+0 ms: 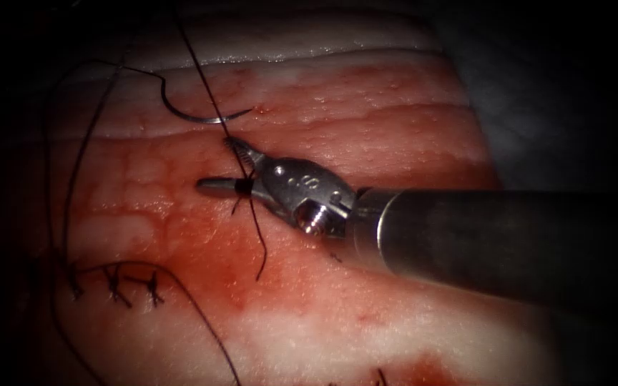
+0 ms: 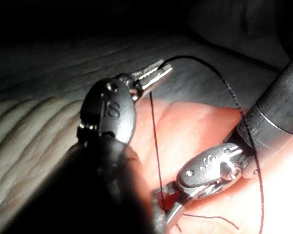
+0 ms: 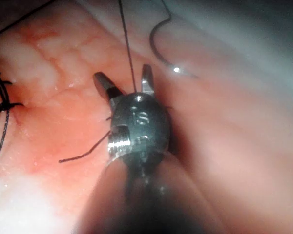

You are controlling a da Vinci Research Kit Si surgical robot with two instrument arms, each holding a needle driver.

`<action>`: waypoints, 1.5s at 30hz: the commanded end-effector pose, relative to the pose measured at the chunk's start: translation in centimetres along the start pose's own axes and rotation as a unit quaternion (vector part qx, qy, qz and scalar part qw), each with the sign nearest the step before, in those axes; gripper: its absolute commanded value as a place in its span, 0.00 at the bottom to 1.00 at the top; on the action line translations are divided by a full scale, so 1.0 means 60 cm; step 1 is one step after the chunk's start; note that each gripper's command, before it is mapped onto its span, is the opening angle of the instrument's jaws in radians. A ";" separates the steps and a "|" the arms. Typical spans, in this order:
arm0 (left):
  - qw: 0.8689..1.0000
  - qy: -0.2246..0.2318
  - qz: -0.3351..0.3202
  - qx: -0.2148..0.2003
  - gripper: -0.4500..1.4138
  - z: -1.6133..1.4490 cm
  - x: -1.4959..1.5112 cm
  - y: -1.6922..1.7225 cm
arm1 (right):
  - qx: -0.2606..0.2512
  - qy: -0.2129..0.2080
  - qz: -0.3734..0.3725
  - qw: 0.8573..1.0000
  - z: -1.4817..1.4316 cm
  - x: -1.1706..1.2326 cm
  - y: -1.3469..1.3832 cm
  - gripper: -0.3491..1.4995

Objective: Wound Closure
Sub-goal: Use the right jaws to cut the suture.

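Nearest me, my right tool (image 1: 232,166) comes in from the right with its fingers (image 3: 147,80) spread in a clear V, gripping nothing; the thread (image 1: 209,93) runs straight down between them to a knot on the tissue (image 1: 366,121), and two short loose ends (image 1: 260,250) trail from that spot over the red fluid (image 1: 202,257). To the left, lower on the tissue, I see a row of dark finished stitches (image 1: 116,282) with more thread looping around them. Beyond the open fingers, the needle (image 1: 198,114) lies loose on the tissue surface, curve flat, held by neither tool and not driven in. Farther off, in my left wrist view, the left tool (image 2: 156,74) has its fingers (image 2: 151,78) closed on the thread, lifted above the tissue.
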 end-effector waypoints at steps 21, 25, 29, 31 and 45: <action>1.000 0.006 0.006 -0.009 0.00 0.0015 -0.0005 0.0001 | -0.001 0.017 -0.018 1.000 0.0063 -0.0013 -0.0011 0.85; 1.000 0.005 0.007 -0.010 0.00 0.0016 -0.0003 0.0004 | -0.002 0.014 -0.023 1.000 0.0069 -0.0020 -0.0010 0.85; 1.000 0.007 0.008 -0.015 0.00 0.0019 0.0000 0.0010 | -0.002 0.014 -0.023 1.000 0.0070 -0.0019 -0.0008 0.80; 1.000 0.007 0.009 -0.016 0.00 0.0022 0.0002 0.0013 | -0.001 0.012 -0.022 1.000 0.0069 -0.0017 -0.0009 0.77; 1.000 0.009 0.011 -0.024 0.00 0.0030 0.0017 0.0028 | -0.041 0.010 -0.020 0.999 0.0068 -0.0012 0.0000 0.00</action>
